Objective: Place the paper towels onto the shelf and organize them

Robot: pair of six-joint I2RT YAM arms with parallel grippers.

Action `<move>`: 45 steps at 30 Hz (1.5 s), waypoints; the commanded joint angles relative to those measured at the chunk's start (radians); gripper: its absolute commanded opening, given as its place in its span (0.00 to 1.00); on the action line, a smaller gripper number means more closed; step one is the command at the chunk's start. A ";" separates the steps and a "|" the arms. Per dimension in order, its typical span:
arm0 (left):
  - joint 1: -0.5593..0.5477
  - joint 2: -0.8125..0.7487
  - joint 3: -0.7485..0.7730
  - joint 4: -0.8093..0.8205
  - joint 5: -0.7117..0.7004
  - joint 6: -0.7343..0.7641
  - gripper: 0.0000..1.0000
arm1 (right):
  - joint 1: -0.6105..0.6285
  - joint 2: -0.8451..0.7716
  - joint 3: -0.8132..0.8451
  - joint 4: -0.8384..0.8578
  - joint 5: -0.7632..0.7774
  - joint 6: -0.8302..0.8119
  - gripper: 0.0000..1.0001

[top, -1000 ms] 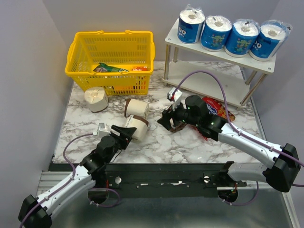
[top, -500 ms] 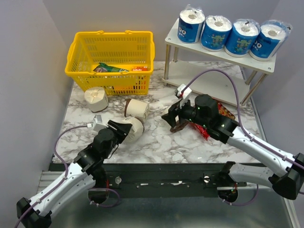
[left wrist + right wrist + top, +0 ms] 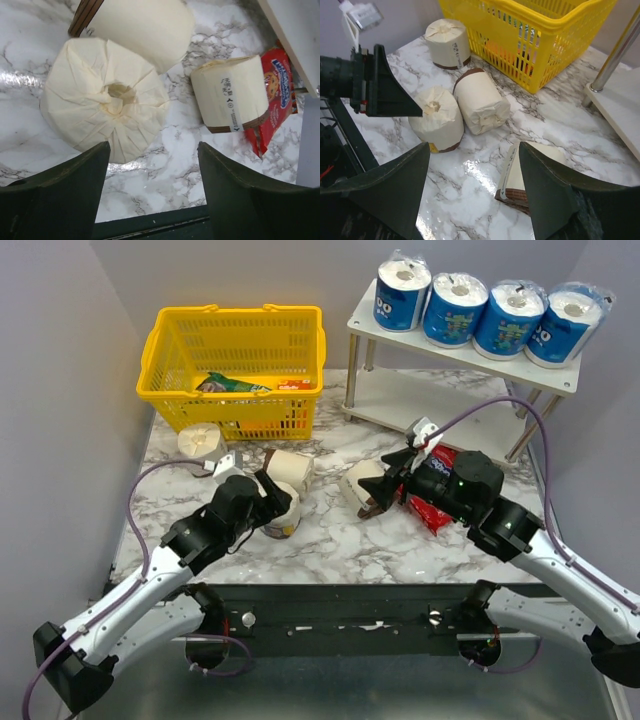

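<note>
Marbled tabletop [image 3: 340,540], one cream roll [image 3: 290,514] partly behind left gripper [image 3: 274,496]

The left arm [image 3: 150,585] stretches from its base at the near left, up and to the right. The left tool [image 3: 277,502] sits low and points right, its 2 fingers [image 3: 60,190] spread wide. The right arm [image 3: 560,565] reaches up and left from the near right. The right tool [image 3: 384,488] points left toward the other, its 2 fingers [image 3: 555,200] spread wide too.
</note>
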 commanded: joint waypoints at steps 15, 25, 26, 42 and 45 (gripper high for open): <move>0.849 0.193 0.261 -0.129 0.384 0.327 0.99 | 0.226 0.686 0.508 -0.102 -0.055 0.221 0.75; 0.964 0.006 -0.003 -0.031 0.360 0.271 0.99 | 0.286 1.021 0.778 -0.285 0.078 0.285 0.75; 0.966 -0.037 -0.003 -0.034 0.347 0.262 0.99 | 0.288 1.042 0.778 -0.285 0.074 0.284 0.75; 0.964 -0.243 0.006 -0.100 0.114 0.234 0.99 | 0.300 1.183 0.867 -0.333 0.109 0.272 0.75; 0.964 -0.240 0.035 -0.139 0.099 0.234 0.99 | 0.300 1.228 0.901 -0.363 0.121 0.284 0.75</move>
